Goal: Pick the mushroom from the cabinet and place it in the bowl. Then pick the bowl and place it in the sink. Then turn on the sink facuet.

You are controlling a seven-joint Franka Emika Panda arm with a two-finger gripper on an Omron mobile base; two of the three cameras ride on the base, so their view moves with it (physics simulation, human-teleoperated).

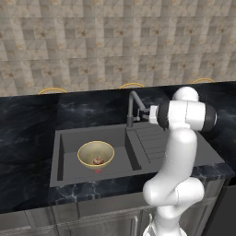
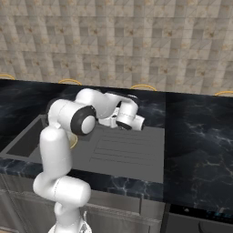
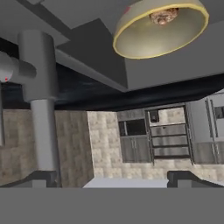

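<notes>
Hand (image 3: 113,177) open beside faucet (image 3: 41,100)

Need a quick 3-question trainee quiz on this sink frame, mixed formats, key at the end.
1. True or false: the mushroom lies in the bowl.
2. The bowl sits: A) on the drainboard B) in the sink basin C) on the counter.
3. Fill in: the gripper, jaws ____, is close by the faucet.

Key: 1 true; 2 B; 3 open.
</notes>
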